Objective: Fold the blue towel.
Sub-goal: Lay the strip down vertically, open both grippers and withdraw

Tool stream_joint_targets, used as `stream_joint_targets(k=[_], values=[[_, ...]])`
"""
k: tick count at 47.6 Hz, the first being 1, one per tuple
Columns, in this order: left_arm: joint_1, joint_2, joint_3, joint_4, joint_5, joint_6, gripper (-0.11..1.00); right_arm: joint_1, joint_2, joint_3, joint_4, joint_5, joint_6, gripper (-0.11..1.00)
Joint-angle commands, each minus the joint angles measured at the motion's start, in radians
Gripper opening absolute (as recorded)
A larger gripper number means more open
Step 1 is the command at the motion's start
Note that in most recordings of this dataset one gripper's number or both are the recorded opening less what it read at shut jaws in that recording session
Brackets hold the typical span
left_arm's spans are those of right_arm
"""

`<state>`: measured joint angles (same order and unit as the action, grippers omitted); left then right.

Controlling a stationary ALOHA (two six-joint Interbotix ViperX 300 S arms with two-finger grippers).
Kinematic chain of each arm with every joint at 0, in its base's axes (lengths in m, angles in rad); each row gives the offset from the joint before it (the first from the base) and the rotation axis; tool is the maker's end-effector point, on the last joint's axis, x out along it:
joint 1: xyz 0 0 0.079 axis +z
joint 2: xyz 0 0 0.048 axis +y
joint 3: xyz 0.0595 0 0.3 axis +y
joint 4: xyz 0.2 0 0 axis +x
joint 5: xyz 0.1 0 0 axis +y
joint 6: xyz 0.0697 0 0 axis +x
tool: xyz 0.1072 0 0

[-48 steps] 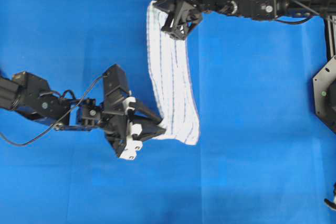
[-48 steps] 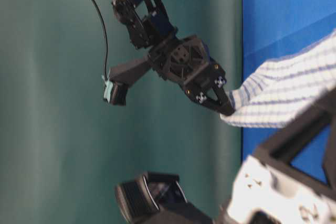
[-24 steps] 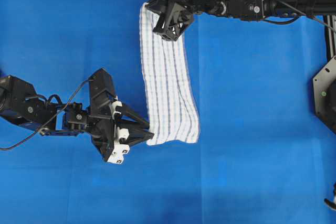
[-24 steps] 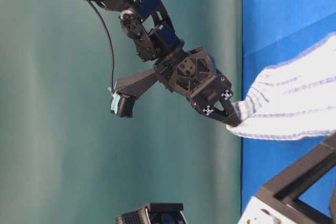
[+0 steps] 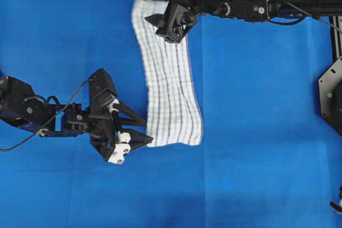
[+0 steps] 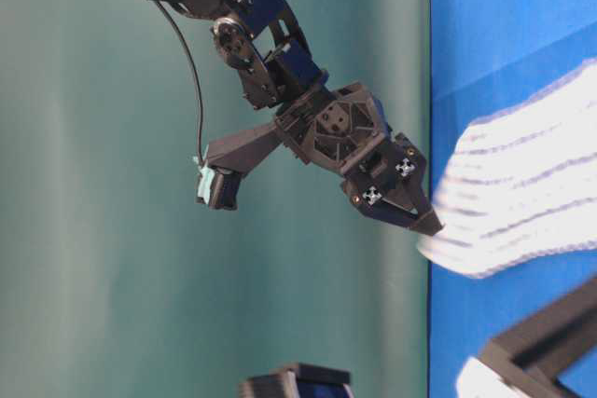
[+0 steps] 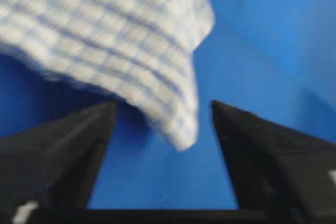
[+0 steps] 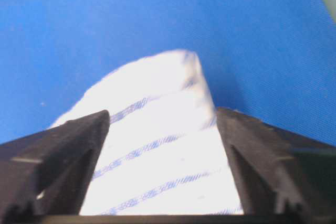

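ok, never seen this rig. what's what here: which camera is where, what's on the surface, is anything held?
Two robot arms work over a blue sheet. One picture looks straight down, one looks along the table, and two come from cameras on the wrists. The towel, white with thin blue stripes, lies stretched in a long strip. The left gripper sits at its near corner, the right gripper over its far end. Both have jaws spread, and the wrist views show cloth between them, ungripped. Nothing is held.
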<state>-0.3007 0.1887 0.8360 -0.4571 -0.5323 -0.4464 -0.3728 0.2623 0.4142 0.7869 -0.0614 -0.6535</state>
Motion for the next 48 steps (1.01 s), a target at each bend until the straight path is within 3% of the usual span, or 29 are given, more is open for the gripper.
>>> stream_joint_targets(k=[1, 3, 6, 21, 26, 40, 48], values=[[-0.008, -0.054, 0.003, -0.005, 0.035, -0.005, 0.75, 0.003, -0.071, 0.003, -0.005, -0.008, -0.003, 0.89], [-0.012, -0.072, 0.006, -0.005, 0.061, -0.008, 0.83, 0.003, -0.091, 0.014, -0.008, -0.011, -0.003, 0.95], [-0.021, -0.107, 0.014, -0.005, 0.095, -0.005, 0.88, 0.005, -0.127, 0.035, -0.015, -0.015, -0.003, 0.94], [-0.011, -0.333, 0.117, -0.003, 0.155, 0.051, 0.81, 0.006, -0.354, 0.209, -0.037, -0.02, -0.003, 0.9], [0.038, -0.387, 0.129, -0.002, 0.155, 0.13, 0.81, 0.006, -0.425, 0.285, -0.035, -0.044, -0.002, 0.9], [0.268, -0.426, 0.127, -0.002, 0.155, 0.453, 0.81, 0.006, -0.557, 0.431, -0.037, -0.095, -0.002, 0.9], [0.371, -0.419, 0.11, -0.002, 0.155, 0.54, 0.81, 0.006, -0.589, 0.463, -0.037, -0.101, -0.002, 0.9]])
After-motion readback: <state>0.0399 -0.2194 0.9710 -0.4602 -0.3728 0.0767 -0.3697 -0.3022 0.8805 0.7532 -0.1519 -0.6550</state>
